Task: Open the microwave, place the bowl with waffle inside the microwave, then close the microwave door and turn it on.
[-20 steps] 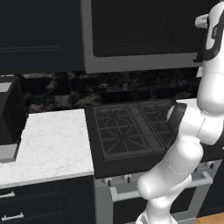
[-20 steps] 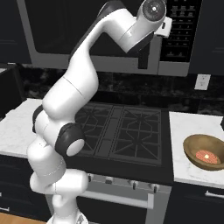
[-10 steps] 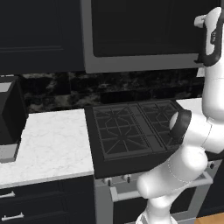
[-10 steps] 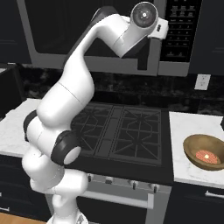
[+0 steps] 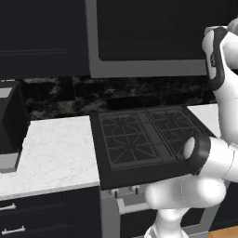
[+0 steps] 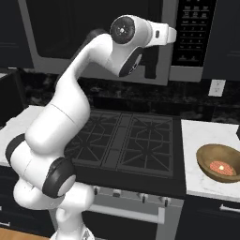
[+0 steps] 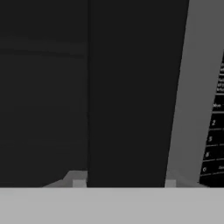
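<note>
Black stove between white marble counters; microwave above

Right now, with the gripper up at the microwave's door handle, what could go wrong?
1. In the hand view the two fingertips stand either side of the dark vertical bar handle; whether they have clamped it is unclear, so a pull might slip off.
2. The wide dark glass microwave door looks shut, and the arm's elbow sits in front of it; swinging it open may hit the arm.
3. The small tan wooden bowl sits near the counter's front edge.
</note>
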Controlling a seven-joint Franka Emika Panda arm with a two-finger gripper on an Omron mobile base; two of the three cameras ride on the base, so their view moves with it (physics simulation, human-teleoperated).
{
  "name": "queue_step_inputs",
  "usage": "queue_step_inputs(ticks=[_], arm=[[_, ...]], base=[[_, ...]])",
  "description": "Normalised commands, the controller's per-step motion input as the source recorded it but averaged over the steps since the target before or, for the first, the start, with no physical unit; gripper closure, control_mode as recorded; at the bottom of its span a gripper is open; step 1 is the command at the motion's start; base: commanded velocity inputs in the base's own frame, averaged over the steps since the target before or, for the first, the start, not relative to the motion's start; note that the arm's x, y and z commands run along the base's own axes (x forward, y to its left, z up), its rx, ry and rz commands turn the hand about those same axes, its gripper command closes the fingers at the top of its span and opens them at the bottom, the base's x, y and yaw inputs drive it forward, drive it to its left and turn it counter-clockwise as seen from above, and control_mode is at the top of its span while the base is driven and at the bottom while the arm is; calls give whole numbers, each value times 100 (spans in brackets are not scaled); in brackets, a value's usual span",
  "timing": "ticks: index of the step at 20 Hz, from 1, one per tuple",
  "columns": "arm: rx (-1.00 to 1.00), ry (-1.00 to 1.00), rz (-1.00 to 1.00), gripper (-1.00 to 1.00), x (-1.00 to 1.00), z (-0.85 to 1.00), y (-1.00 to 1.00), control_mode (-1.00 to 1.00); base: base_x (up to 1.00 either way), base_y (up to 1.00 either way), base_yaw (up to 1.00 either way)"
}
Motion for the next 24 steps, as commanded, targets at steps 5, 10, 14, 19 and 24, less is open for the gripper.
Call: queue_step_inputs(ticks=[5,10,14,19,24], arm=[[-6,9,-21,100,-23,0,0,-100],[13,-1,-27,100,-60,-5,0,-100],[22,-6,-26,100,-74,-5,0,-100],[10,-10,-26,100,-83,-4,0,-100],[4,-9,-2,100,-89,-4,8,-100]], base=[[0,0,0],[0,0,0],[0,0,0],[0,0,0],[0,0,0]])
